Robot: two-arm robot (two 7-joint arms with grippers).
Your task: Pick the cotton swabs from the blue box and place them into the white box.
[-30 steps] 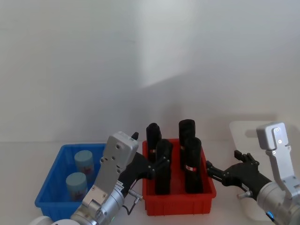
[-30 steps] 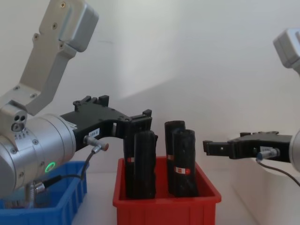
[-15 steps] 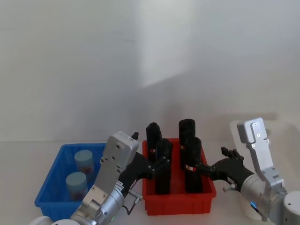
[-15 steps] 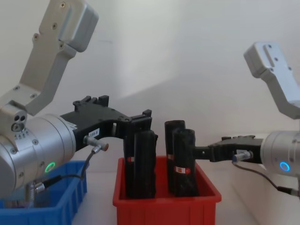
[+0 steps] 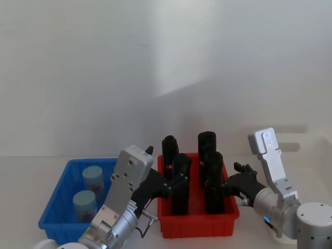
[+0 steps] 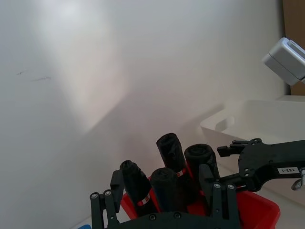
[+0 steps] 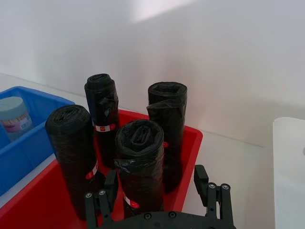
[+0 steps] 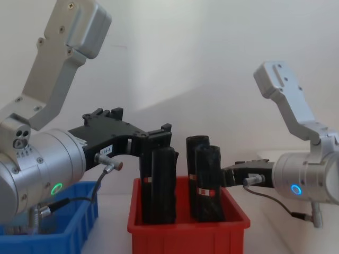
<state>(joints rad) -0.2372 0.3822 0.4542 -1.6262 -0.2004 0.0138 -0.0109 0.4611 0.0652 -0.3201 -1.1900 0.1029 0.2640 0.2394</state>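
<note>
Left gripper, in the head view, hangs with its fingers spread wide and empty at the left rim of the red bin, close to the black cylinders standing inside. The cotton swabs, two tubs, stand upright in the blue box, off to this gripper's left and apart from it. The right gripper reaches in from the other side, its tips by the front right cylinder. The white box lies to its right.

In the left wrist view the left gripper's two fingers stand far apart with nothing between them. The cylinders rise just ahead, and the right gripper is beyond them.

In the right wrist view the right gripper's fingers are also wide, holding nothing. The nearest cylinder stands just ahead, in line with the gap. One swab tub shows in the blue box past the red bin.

In the chest view the left gripper is level with the cylinder tops and the right gripper is a little lower. The right one's tips are close against the right-hand cylinder; I cannot tell whether they touch.
</note>
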